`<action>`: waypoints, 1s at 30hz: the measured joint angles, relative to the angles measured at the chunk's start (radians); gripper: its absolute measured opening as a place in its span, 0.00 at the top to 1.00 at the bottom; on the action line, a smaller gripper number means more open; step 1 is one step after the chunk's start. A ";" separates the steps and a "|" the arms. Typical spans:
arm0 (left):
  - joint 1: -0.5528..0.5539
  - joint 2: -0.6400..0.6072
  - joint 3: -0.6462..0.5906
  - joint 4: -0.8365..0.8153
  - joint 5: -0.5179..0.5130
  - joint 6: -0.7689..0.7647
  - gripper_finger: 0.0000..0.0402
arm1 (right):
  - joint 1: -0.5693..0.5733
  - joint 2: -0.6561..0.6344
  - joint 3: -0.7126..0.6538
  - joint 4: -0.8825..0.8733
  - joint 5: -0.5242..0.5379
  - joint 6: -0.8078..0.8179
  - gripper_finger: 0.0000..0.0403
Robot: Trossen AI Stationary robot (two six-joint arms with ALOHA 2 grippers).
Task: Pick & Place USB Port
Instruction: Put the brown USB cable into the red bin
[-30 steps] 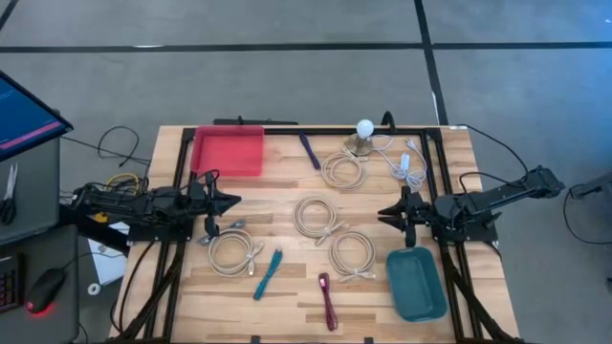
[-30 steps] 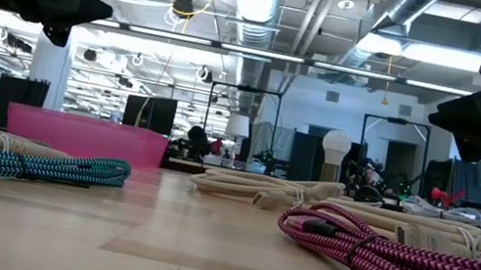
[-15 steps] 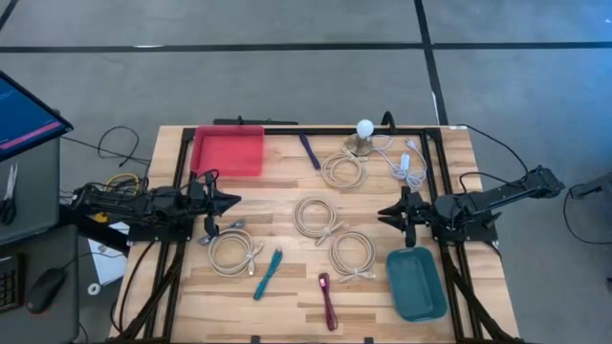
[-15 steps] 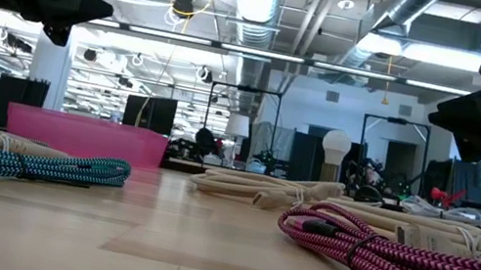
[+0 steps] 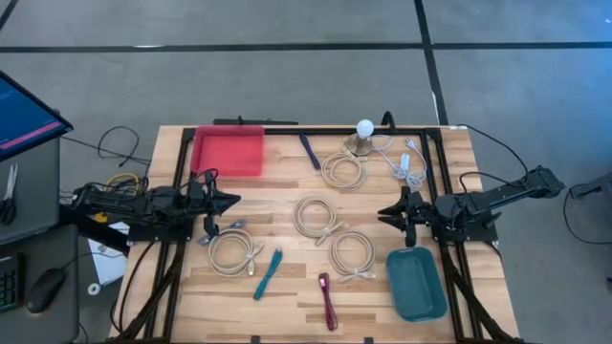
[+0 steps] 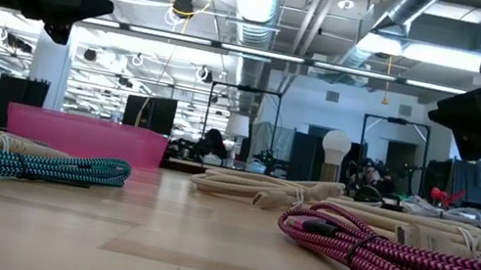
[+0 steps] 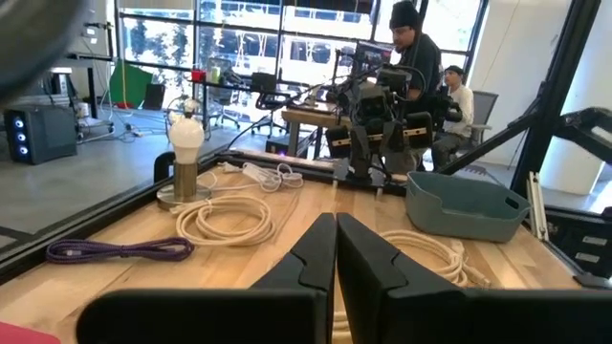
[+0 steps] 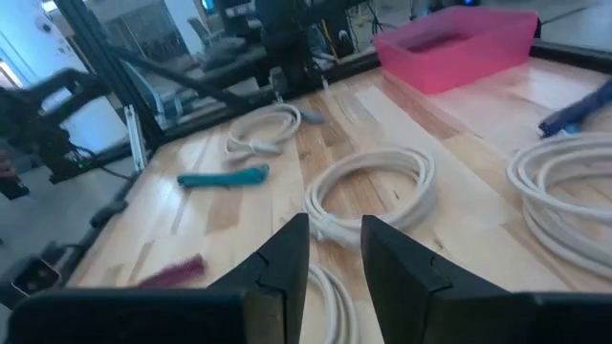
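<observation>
Lay coiled mid-bench, white USB cable (image 5: 316,217), among other coils. Hovered at the left edge, left hand (image 5: 232,202), fingers pressed together, holding nothing. Hung opposite, right hand (image 5: 383,213), fingers slightly parted, empty. Left cable coils (image 5: 277,186) between them.

Red tray (image 5: 228,152) behind the black left gripper (image 5: 232,202); teal tray (image 5: 416,284) beside the black right gripper (image 5: 384,212); cream cable coils (image 5: 318,217) between them; teal braided cable (image 5: 267,273); magenta braided cable (image 5: 327,300); purple cable (image 5: 309,150); pale wooden table (image 5: 287,183).
</observation>
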 joint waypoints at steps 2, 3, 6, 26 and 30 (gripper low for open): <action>0.000 0.000 0.000 0.041 0.000 -0.006 0.97 | 0.000 0.000 0.000 0.046 0.003 0.001 0.77; 0.000 0.000 0.000 0.070 0.000 -0.012 0.97 | 0.000 0.000 0.000 0.073 0.005 0.003 0.77; 0.000 0.000 0.000 0.162 0.000 -0.033 0.97 | 0.000 0.000 0.010 0.126 0.005 0.003 0.77; 0.002 0.424 0.325 0.197 -0.002 0.085 0.97 | 0.001 0.061 0.308 -0.011 0.121 -0.184 0.77; 0.017 0.525 0.401 0.185 -0.043 0.087 0.97 | 0.000 0.148 0.412 -0.123 0.170 -0.193 0.77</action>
